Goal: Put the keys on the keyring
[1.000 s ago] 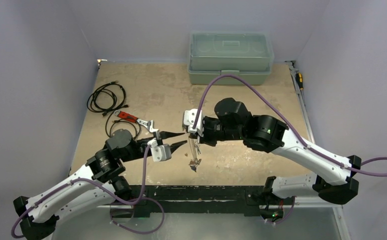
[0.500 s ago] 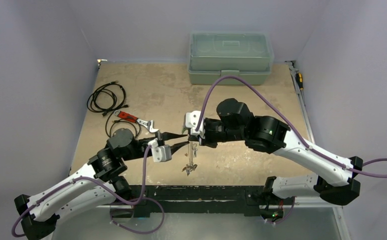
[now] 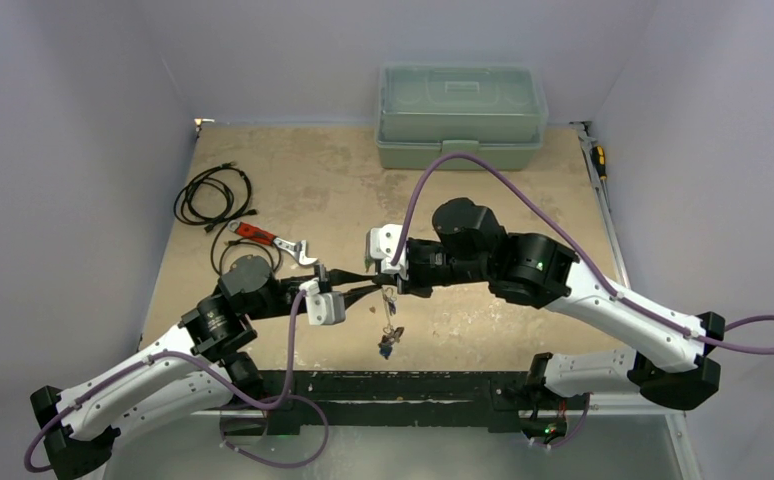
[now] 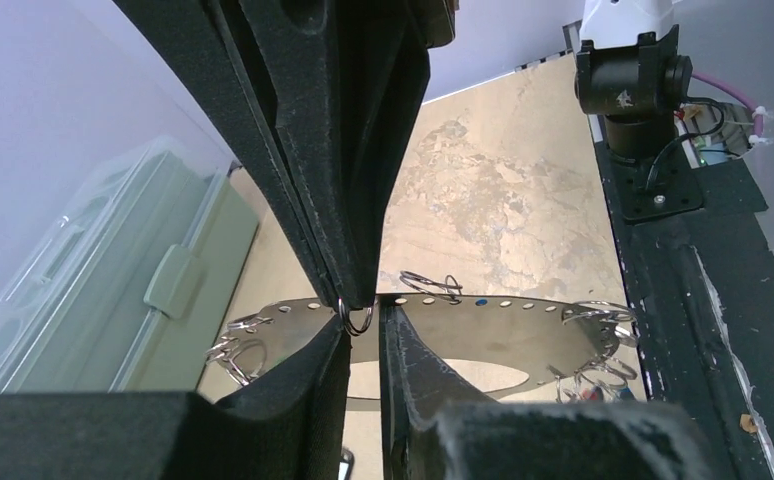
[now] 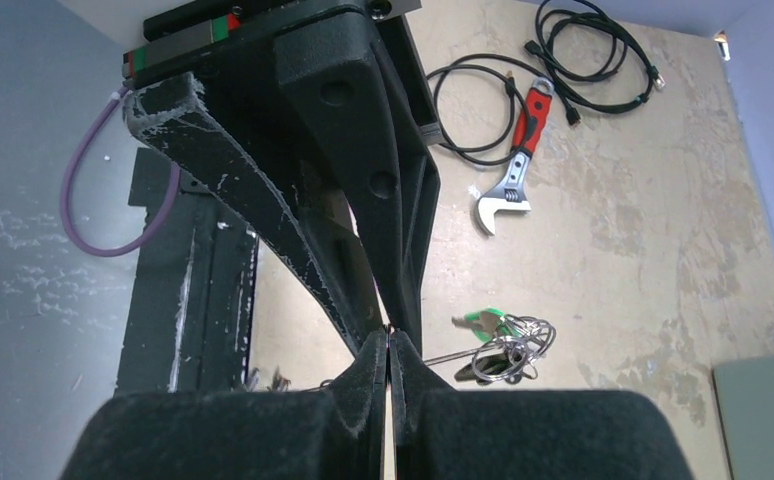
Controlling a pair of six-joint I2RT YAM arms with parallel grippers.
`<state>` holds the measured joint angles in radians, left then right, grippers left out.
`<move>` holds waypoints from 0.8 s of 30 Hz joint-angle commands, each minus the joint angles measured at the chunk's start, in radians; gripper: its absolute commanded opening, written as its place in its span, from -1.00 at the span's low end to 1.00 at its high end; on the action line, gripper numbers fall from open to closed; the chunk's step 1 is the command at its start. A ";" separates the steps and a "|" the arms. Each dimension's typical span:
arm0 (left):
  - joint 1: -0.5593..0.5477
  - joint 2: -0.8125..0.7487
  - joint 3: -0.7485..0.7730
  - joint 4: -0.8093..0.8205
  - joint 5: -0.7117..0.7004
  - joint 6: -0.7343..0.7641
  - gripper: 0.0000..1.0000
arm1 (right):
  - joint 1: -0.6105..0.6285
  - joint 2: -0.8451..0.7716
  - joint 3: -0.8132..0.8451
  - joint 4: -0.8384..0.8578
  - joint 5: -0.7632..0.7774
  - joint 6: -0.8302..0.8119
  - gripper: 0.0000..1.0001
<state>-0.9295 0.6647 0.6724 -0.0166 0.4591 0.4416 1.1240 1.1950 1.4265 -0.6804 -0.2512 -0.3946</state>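
A worn, blotchy tan surface sits closed in by pale lilac walls on three sides, with a black rail along its near edge where the two arms are bolted. Loose on it are two coils of black cable, one red-handled wrench and one grey-green plastic box against the far wall. The box's cloudy lid is down, and what it holds cannot be made out. The left end effector and the right end effector meet tip to tip above the middle of the surface. The right one is clenched on the keyring, which shows in the left wrist view as a silvery band dotted with holes and hung with small wire rings. The left one's fingers stand a narrow gap apart at one small ring – whether they pinch it I cannot tell. The keys dangle in separate clusters around the keyring, clear of the surface. One has a green head; their number is too tangled to count.
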 commanded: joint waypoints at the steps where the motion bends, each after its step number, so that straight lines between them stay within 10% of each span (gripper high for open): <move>1: 0.001 -0.002 0.011 0.045 0.006 -0.013 -0.71 | 0.007 -0.008 0.000 0.058 -0.058 -0.011 -1.00; 15: 0.002 -0.006 -0.002 0.060 0.016 -0.024 -1.00 | 0.010 -0.016 -0.004 0.077 -0.111 -0.008 -1.00; 20: 0.012 -0.039 -0.042 0.151 0.004 -0.086 -1.00 | 0.010 -0.055 -0.039 0.151 -0.037 0.019 -0.13; 24: 0.017 -0.071 -0.075 0.237 -0.002 -0.148 -1.00 | 0.009 -0.111 -0.086 0.247 0.052 0.044 0.12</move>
<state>-0.9222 0.6323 0.6147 0.0444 0.4633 0.3740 1.1286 1.1595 1.3739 -0.5865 -0.2779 -0.3840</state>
